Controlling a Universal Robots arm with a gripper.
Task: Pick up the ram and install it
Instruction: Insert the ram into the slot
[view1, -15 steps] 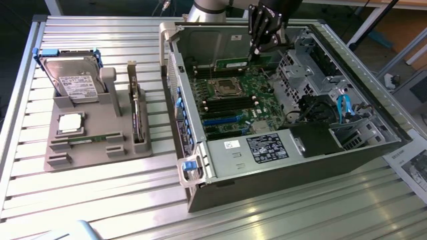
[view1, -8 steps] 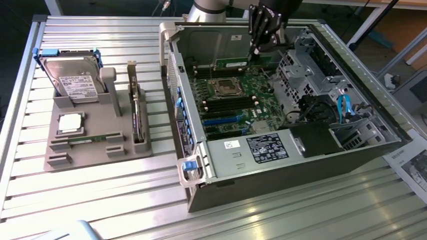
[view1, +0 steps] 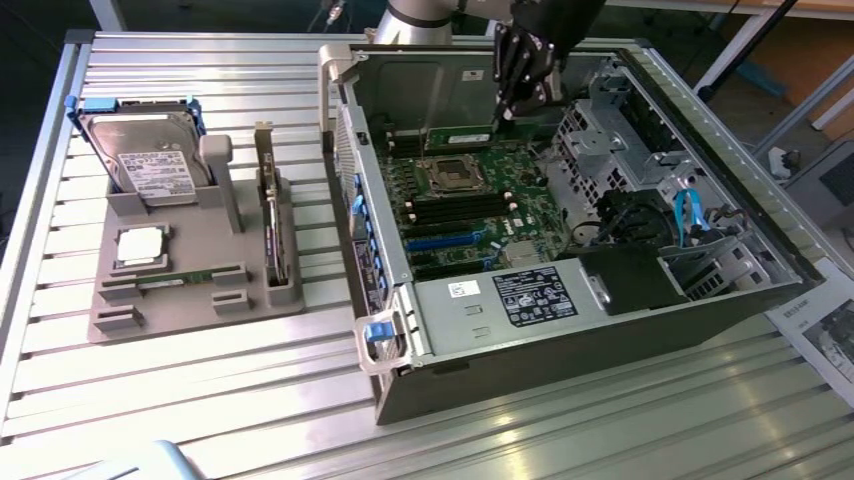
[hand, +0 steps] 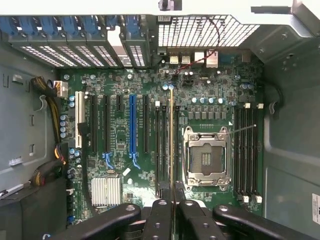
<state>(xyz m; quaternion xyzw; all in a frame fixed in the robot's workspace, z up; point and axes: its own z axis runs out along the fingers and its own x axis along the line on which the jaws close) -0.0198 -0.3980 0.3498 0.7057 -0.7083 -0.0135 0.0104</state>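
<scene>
In the wrist view the ram (hand: 171, 140) appears edge-on as a thin green-gold strip. My gripper (hand: 171, 201) is shut on its near end, one dark finger (hand: 160, 212) on each side. The ram hangs over the motherboard (hand: 120, 150), lined up along the black memory slots (hand: 161, 145) beside the silver processor socket (hand: 206, 159). Whether it touches a slot, I cannot tell. In the exterior view my gripper (view1: 514, 100) reaches down into the open computer case (view1: 561, 330), near its back wall and above the socket (view1: 451, 175).
More memory slots (hand: 247, 150) lie on the socket's other side. Expansion slots (hand: 132, 125) and a finned heatsink (hand: 106, 191) share the board. At the exterior view's left, a grey holder (view1: 200, 300) carries a hard drive (view1: 147, 160), a square silver chip (view1: 140, 245) and a dark card (view1: 274, 230) on edge.
</scene>
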